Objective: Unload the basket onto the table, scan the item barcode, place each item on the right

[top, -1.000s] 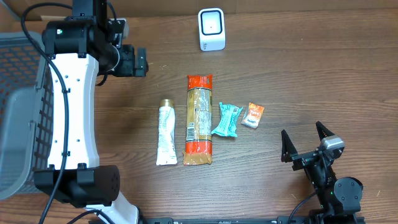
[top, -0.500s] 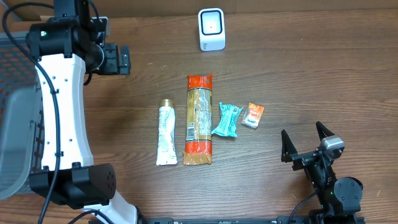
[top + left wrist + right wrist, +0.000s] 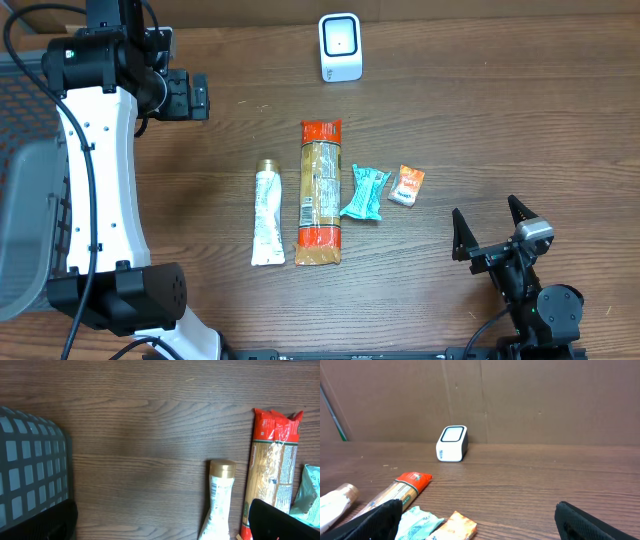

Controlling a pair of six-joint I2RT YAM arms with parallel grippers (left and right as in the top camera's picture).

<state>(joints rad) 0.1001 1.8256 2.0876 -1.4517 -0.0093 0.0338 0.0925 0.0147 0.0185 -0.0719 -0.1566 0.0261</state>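
**Bench contents, as we find them**

1. Barcode scanner point(image 3: 340, 46): white, upright, at the middle of the far edge of the bench point(image 3: 500, 110).
2. Pasta packet point(image 3: 320, 192): long, with red ends, lying flat at mid-bench and running from far to near.
3. Tube point(image 3: 266, 215): white with a gold cap, just beside the pasta packet on its left, cap towards the far edge.
4. Teal packet point(image 3: 364, 192): crumpled, just beside the pasta packet on its right.
5. Orange sachet point(image 3: 406, 185): small, near the teal packet on its right.
6. Grey basket point(image 3: 30, 200): at the left edge.

**Jaws and items**

- Left jaws: we record them wide apart and holding nothing, near the far-left corner. All four items lie well apart from them towards mid-bench. The left wrist view looks down on the tube point(image 3: 219, 495), the pasta packet point(image 3: 272, 465) and the basket point(image 3: 30, 470).
- Right jaws: also wide apart and empty, by the near edge towards the right. The orange sachet is the item closest to them, though clearly apart. In the right wrist view the scanner point(image 3: 452, 443) stands well beyond them.

**Arm pose**

- Left arm point(image 3: 100, 180): we see it reaching from the near edge along the left side, with its wrist turned towards the right.
- Right arm point(image 3: 545, 305): folded low at the near-right corner, fingers level and facing the far edge.
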